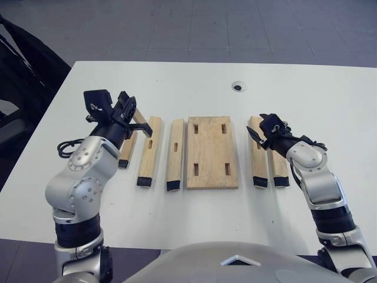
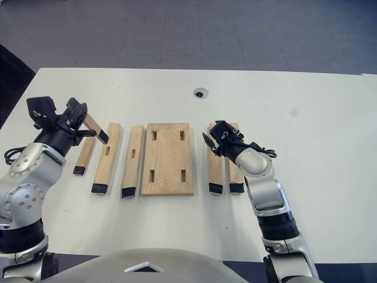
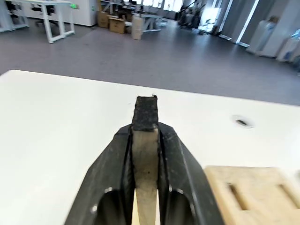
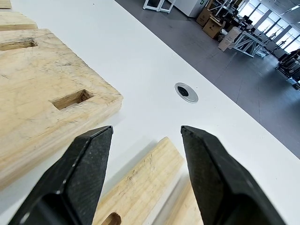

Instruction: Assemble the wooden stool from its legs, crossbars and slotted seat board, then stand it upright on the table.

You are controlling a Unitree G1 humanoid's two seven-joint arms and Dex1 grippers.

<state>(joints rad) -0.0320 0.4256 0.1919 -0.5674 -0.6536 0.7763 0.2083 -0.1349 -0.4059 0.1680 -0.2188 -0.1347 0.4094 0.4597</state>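
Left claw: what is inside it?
A short wooden bar with a black-capped tip sits clamped inside the left gripper, tip pointing outward. Its gripped end is covered by the fingers.

A round cable grommet (image 1: 238, 86) sits flush; grey floor tiles (image 1: 235, 29) beyond (desks (image 3: 47, 3) and cardboard boxes (image 3: 115, 22) farther back).

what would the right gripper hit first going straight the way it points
Likely the bare table beyond the end of the wooden leg below the right gripper's open fingers, beside the seat board. Depth is unclear, so possibly the leg.
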